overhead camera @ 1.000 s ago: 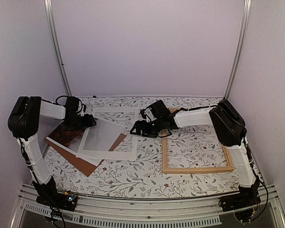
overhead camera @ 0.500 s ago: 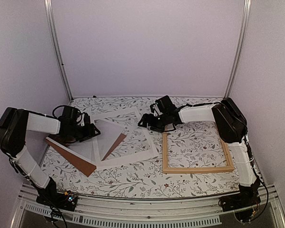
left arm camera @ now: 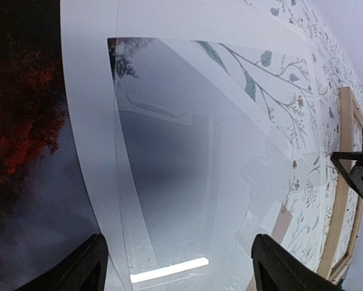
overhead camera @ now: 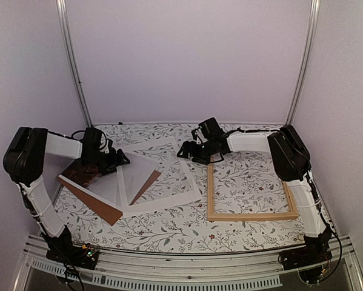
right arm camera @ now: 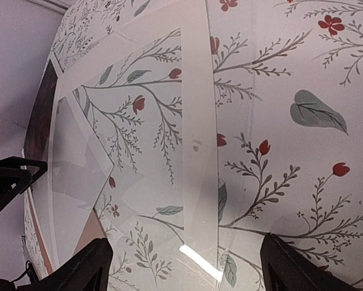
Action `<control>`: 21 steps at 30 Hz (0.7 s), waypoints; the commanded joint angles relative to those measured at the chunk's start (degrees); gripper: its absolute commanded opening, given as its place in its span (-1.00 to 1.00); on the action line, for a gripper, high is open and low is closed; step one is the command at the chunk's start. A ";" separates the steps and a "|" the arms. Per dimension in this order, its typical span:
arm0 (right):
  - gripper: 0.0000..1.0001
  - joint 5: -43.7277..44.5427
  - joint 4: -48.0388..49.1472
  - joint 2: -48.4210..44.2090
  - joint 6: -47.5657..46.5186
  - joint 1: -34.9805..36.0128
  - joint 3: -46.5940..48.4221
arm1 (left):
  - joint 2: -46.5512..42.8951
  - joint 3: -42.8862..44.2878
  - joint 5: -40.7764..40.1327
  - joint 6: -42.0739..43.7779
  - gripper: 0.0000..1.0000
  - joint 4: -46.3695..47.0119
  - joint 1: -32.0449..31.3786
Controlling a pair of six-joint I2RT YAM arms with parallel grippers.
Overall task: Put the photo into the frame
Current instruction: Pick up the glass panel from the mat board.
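Top ext. alone shows whole frame (overhead camera: 254, 216) (light wood).

Top view: soft, even light, faint shadows. Wrist views curve at edges; glare streaks the clear glossy sheet (left arm camera: 193, 170).

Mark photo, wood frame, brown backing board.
Reddish-brown and grey photo print (overhead camera: 83, 174), top view, dark end.
Light wooden rectangular frame (overhead camera: 251, 216), top view, near rail.
Plain brown backing board (overhead camera: 102, 208), top view, near corner.
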 commanded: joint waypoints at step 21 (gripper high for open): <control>0.76 -20.22 -27.99 9.33 -4.43 -5.66 10.78 | 5.29 2.70 13.36 4.22 0.68 -18.64 1.18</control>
